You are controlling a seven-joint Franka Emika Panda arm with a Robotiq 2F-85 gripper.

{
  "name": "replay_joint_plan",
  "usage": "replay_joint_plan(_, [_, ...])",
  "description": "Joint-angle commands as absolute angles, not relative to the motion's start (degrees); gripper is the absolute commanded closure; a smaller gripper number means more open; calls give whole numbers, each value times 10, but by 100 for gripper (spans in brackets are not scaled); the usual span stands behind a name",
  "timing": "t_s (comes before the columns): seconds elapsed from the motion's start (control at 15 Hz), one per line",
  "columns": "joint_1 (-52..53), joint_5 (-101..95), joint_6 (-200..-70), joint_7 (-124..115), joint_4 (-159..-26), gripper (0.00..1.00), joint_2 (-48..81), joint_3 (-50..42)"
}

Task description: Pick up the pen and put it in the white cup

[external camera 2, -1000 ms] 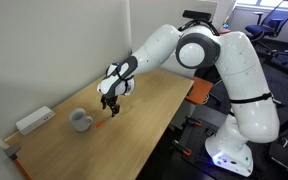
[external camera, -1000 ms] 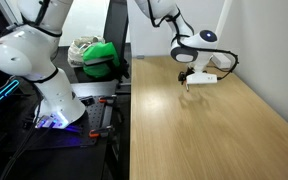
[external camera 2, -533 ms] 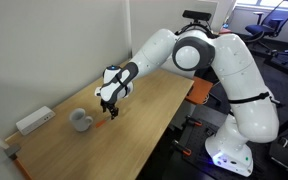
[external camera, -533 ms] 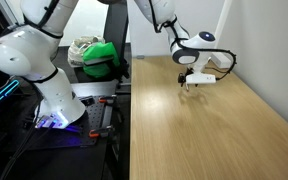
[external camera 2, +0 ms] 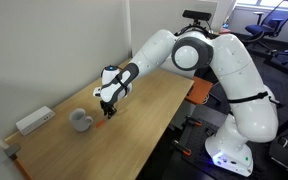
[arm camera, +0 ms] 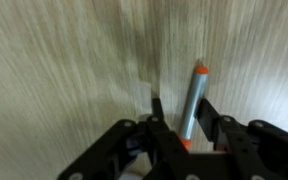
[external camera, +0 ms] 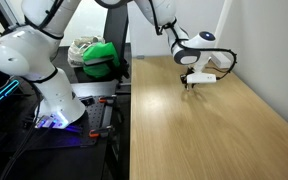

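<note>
In the wrist view the pen (arm camera: 194, 100), a thin grey stick with reddish-orange ends, lies on the wooden table between my gripper's (arm camera: 181, 105) two black fingers. The right finger is against the pen, and a narrow gap shows between the pen and the left finger. In both exterior views the gripper (external camera 2: 108, 108) (external camera: 187, 85) points down with its fingertips at the tabletop. The white cup (external camera 2: 80, 121) stands upright on the table a short way beside the gripper. A bit of the cup shows at the bottom edge of the wrist view.
A flat white rectangular block (external camera 2: 34, 120) (external camera: 206, 79) lies near the wall end of the wooden table (external camera 2: 154, 100). A green bag (external camera: 102, 57) sits off the table beside my own base (external camera: 44, 85).
The gripper has come down to the tabletop over the pen. Its jaws have narrowed from wide open and are still closing around the pen.
</note>
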State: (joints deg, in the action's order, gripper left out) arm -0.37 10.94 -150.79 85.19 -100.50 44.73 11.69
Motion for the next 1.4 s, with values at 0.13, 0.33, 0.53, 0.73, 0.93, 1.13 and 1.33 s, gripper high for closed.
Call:
replay_joint_plan(0.13, [-22,84,-1508,832,-994,100,450,133])
replay_joint_plan(0.33, [-50,99,-1514,857,-999,97,443,159])
replay_joint_plan(0.53, [-106,129,-1527,901,-1011,97,432,217])
replay_joint_plan(0.73, [-157,164,-1532,947,-1017,97,424,267])
replay_joint_plan(0.93, [-188,193,-1530,983,-1024,97,413,290])
replay_joint_plan(1.13, [-198,215,-1525,1001,-1028,97,402,295])
replay_joint_plan(1.33, [-200,230,-1520,1012,-1028,97,397,296])
